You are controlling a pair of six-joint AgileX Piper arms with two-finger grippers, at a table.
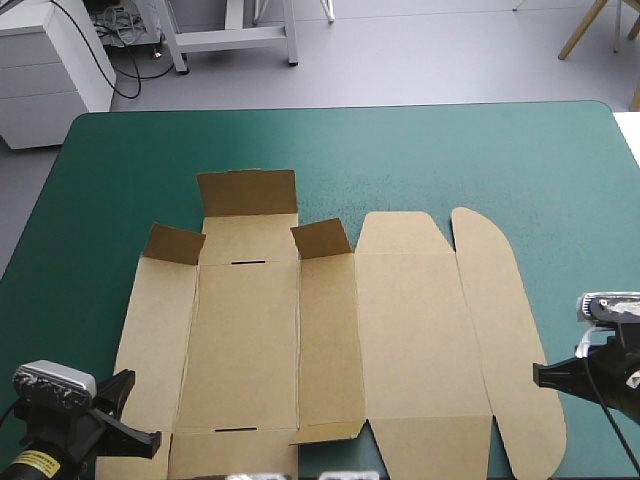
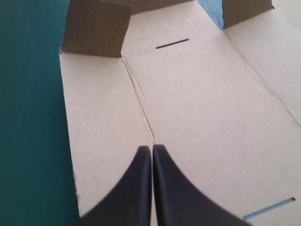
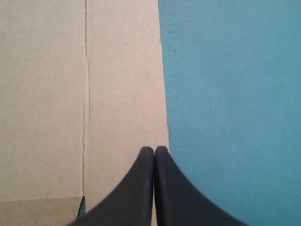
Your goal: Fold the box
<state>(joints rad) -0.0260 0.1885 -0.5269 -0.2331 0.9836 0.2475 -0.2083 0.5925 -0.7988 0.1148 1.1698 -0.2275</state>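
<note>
— Two arms, low at the table's (image 1: 520, 160) near edge?
— Yes. The left gripper (image 1: 150, 440) is at the flat brown box's (image 1: 330, 340) near-left corner, and the right gripper (image 1: 542, 374) is beside its right side.
— Left wrist?
— Black fingers (image 2: 138, 188) together over a crease.
— Right wrist?
— Together too, at the box's right edge.

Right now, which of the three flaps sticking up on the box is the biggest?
The middle flap, at the box's far edge: it is wider than the small left corner flap and right corner flap beside it.
</note>
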